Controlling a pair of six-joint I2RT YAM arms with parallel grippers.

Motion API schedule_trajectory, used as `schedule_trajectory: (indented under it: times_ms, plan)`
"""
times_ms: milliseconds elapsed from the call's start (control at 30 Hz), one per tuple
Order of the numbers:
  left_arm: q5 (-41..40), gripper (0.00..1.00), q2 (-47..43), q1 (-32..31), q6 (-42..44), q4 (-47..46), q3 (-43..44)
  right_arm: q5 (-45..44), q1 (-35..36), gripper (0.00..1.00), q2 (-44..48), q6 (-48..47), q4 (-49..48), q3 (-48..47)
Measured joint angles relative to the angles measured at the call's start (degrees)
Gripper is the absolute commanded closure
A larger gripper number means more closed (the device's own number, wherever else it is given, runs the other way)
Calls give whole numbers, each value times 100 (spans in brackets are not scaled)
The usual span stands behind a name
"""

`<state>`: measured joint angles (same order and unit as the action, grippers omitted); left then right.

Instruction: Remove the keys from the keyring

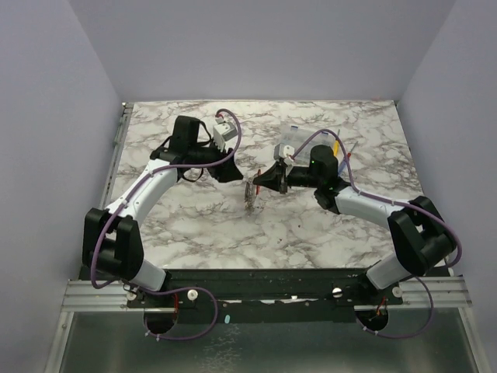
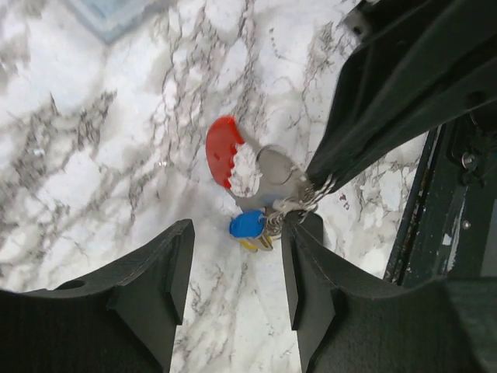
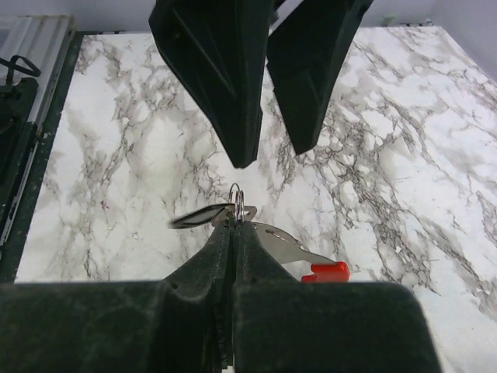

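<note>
**Left gripper** (image 1: pixel 230 172): over mid-table, fingers apart, nothing held. In the left wrist view its two fingertips (image 2: pixel 175 256) stand on either side of the bunch, with the blue key head (image 2: pixel 248 225) in the gap between them. One fingertip is just beside the ring coils; contact cannot be told.

**Keys** (image 1: pixel 250 196): near the middle of the marble table (image 1: pixel 194 225), in one bunch on the keyring (image 3: pixel 238 194), hanging just under the tip of the right gripper. The bunch shows one blue-headed key, silvery blades, and a red half-round tag (image 2: pixel 221 151) on a silvery plate. No key is off the ring. Whether the bunch touches the marble cannot be told.

**Right gripper** (image 1: pixel 258 180): fingers together, clamped on the keyring. In the right wrist view the ring's top loop shows just above the closed tips, facing the spread fingers of the left gripper.

**Further right:** a clear box (image 1: pixel 299 138) with screwdrivers (image 1: pixel 337 148) beside it, both apart from the keys.
</note>
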<state>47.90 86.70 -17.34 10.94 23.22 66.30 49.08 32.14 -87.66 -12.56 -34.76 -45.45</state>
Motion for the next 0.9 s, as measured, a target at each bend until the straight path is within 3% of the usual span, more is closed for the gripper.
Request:
schedule_trajectory:
  times_ms: [133,333,433,900]
  plan:
    - [297,48,-236,-15,509,-44,214,94,0,99,-101,157,-31,-2]
    - [498,67,-260,-179,857,-138,431,120,0,99,-162,214,-9,-2]
    - [503,71,-258,-273,968,-129,428,140,0,99,-162,264,-9,-2]
    - [634,62,-258,-380,1279,-133,72,166,0,100,-162,422,-20,-2]
